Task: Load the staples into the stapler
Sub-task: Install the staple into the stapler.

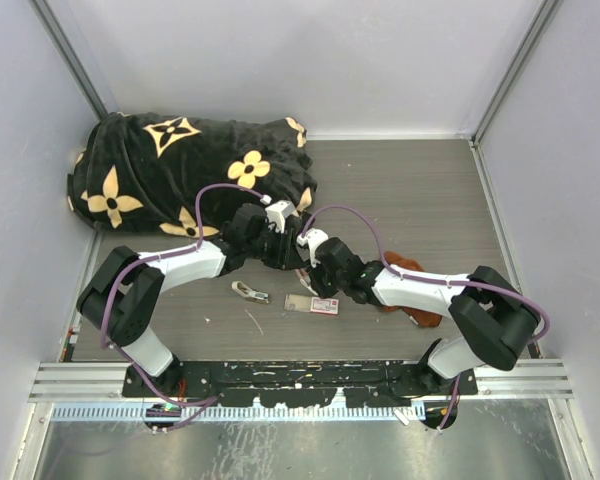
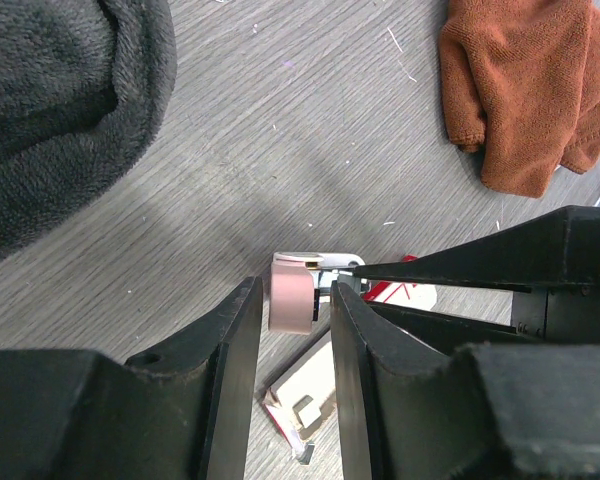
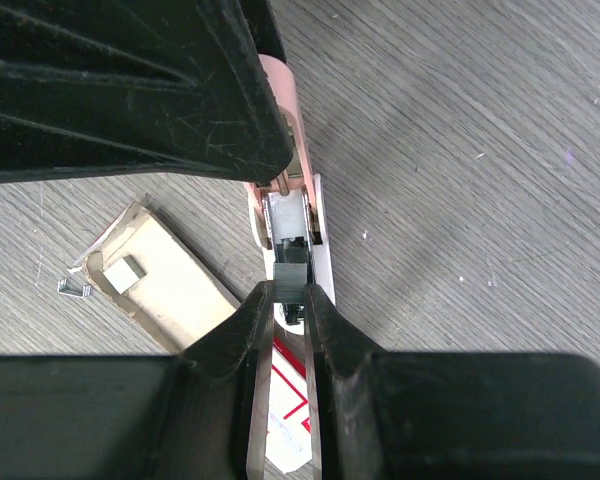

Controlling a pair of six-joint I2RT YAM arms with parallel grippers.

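The pale pink and white stapler sits between my left gripper's fingers, which are shut on it just above the table. In the right wrist view its white base and open metal channel point toward my right gripper. That gripper is shut on a short silvery strip of staples, held at the mouth of the channel. The white staple box with the red label lies on the table under both grippers, its tray beside it. In the top view the two grippers meet at mid-table, left and right.
A rust-brown cloth lies right of the grippers under the right arm. A black blanket with yellow flowers fills the far left. A small metal piece lies left of the box. A loose bit of staples lies by the tray.
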